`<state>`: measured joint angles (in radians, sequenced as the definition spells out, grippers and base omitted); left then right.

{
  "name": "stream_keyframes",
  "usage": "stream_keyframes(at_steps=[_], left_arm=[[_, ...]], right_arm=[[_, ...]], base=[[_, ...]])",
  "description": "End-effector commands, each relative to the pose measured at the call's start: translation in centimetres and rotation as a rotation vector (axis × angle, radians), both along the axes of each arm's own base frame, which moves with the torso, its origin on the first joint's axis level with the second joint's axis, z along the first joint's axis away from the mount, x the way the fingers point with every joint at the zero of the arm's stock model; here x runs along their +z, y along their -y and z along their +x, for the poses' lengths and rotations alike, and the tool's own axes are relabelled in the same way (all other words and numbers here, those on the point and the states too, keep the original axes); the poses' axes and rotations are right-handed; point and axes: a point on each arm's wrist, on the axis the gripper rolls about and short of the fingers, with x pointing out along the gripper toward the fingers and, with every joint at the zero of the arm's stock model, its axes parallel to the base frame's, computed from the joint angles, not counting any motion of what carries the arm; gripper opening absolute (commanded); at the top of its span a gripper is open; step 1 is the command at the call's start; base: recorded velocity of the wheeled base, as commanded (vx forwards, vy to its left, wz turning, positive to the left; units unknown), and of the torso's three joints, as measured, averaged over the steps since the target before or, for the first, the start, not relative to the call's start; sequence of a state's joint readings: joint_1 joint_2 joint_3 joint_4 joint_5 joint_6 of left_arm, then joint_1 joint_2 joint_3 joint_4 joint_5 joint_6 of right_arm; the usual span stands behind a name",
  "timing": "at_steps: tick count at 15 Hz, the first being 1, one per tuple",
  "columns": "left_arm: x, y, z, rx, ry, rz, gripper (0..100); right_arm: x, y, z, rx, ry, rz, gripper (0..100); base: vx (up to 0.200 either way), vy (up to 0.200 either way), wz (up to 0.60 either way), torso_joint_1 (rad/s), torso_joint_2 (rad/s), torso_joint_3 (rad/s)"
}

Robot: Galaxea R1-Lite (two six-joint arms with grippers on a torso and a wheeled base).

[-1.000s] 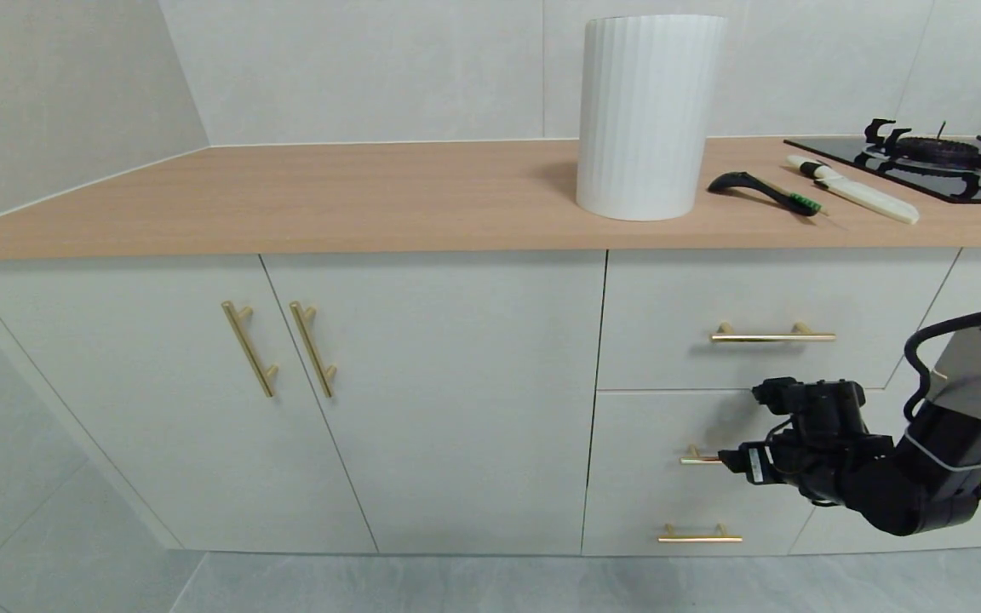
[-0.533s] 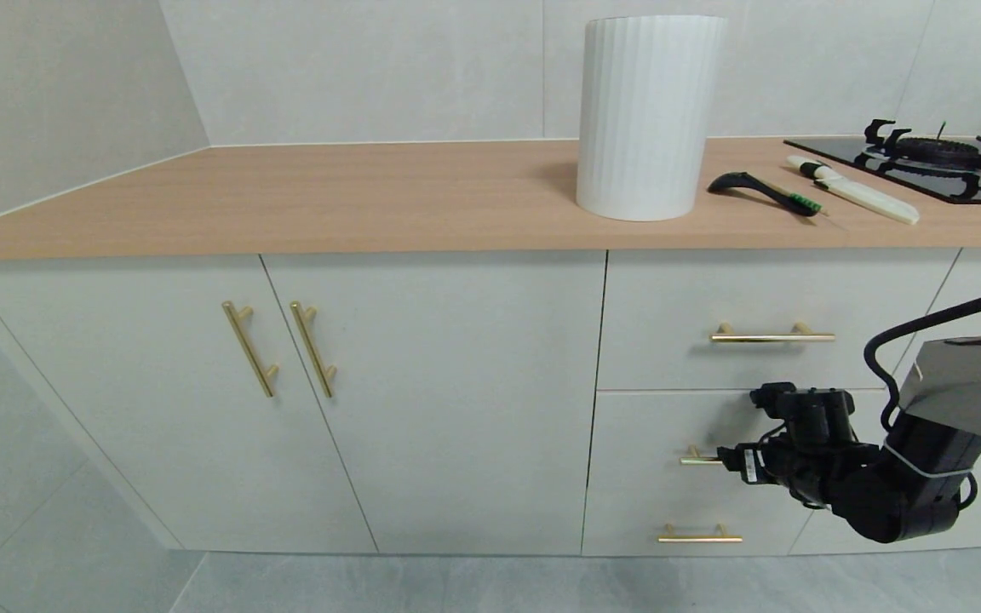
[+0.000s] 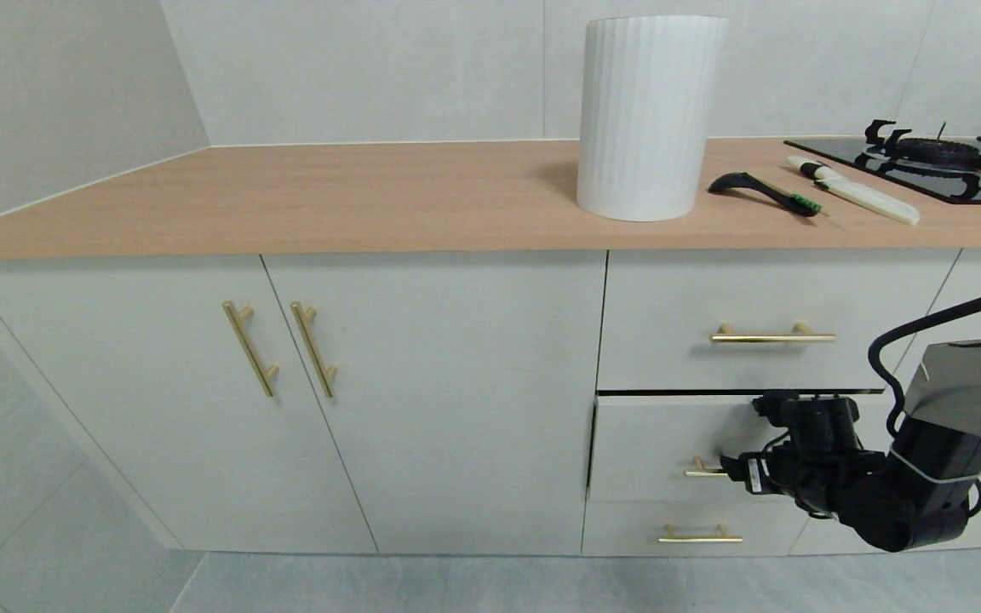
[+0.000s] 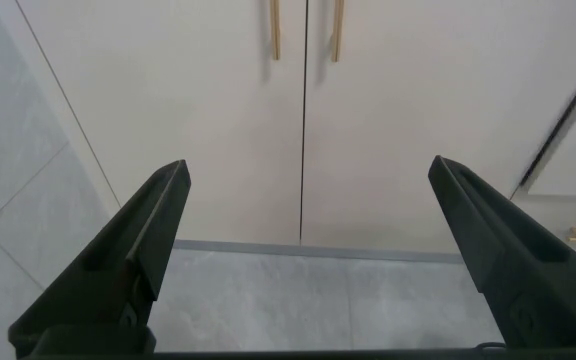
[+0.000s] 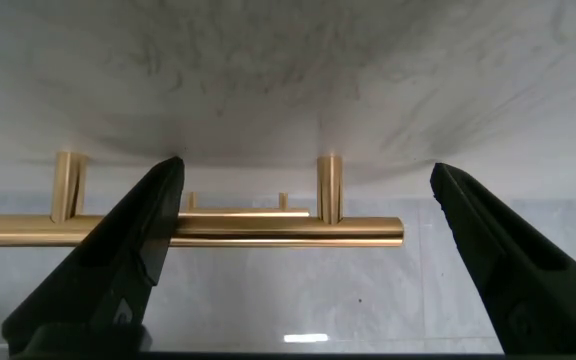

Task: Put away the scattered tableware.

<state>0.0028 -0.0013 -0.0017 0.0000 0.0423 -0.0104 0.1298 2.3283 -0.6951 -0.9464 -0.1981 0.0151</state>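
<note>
Head view: on the wooden desk (image 3: 371,196) a tall white ribbed canister (image 3: 648,115) stands right of the middle, and a long stretch of wood runs from it left to the wall corner. Just right of the canister lies a black ladle (image 3: 750,187), and beside it, apart, a white knife (image 3: 857,194), both between the desk's near edge and the hob (image 3: 925,162). Below them the middle drawer (image 3: 644,443) stands slightly out, with a dark gap under the top drawer (image 3: 669,298). The right end effector (image 3: 729,470) is at the middle drawer's brass handle (image 3: 699,470). A small white label (image 3: 754,478) on it is too small to read.

Left wrist view: the left end effector (image 4: 308,165) is spread wide and holds nothing, facing the cabinet doors (image 4: 418,120) above the floor (image 4: 318,300).

Right wrist view: the right end effector is spread wide, and the handle bar runs across between its fingers (image 5: 138,260), unclamped.
</note>
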Motion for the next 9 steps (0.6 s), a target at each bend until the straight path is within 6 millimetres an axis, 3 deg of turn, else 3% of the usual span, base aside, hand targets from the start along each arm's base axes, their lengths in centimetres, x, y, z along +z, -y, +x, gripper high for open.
stream_keyframes(at_steps=[1, 3, 6, 7, 8, 9], left_arm=[[0.0, 0.0, 0.0, 0.001, -0.001, 0.0, 100], [0.0, 0.0, 0.0, 0.001, -0.001, 0.0, 100], [0.0, 0.0, 0.0, 0.001, -0.001, 0.0, 100], [0.0, 0.0, 0.0, 0.001, -0.001, 0.0, 100], [0.0, 0.0, 0.0, 0.001, -0.001, 0.0, 100], [0.0, 0.0, 0.0, 0.001, -0.001, 0.0, 100]], right_arm=[[2.6, 0.3, -1.8, 0.004, 0.016, 0.004, 100], [6.8, 0.5, -4.2, 0.034, 0.007, 0.026, 100], [15.3, 0.8, -8.2, 0.098, 0.054, 0.081, 100], [16.6, 0.9, -8.9, 0.103, 0.055, 0.087, 100], [16.6, 0.9, -8.9, 0.103, 0.055, 0.087, 100], [19.7, 0.9, -10.3, 0.115, 0.049, 0.122, 100]], base=[[0.0, 0.0, 0.0, 0.0, 0.0, 0.0], [0.0, 0.0, 0.0, 0.0, 0.0, 0.0], [0.0, 0.0, 0.0, 0.0, 0.0, 0.0], [0.0, 0.0, 0.0, 0.0, 0.0, 0.0], [0.0, 0.0, 0.0, 0.0, 0.0, 0.0], [0.0, 0.0, 0.0, 0.0, 0.0, 0.0]])
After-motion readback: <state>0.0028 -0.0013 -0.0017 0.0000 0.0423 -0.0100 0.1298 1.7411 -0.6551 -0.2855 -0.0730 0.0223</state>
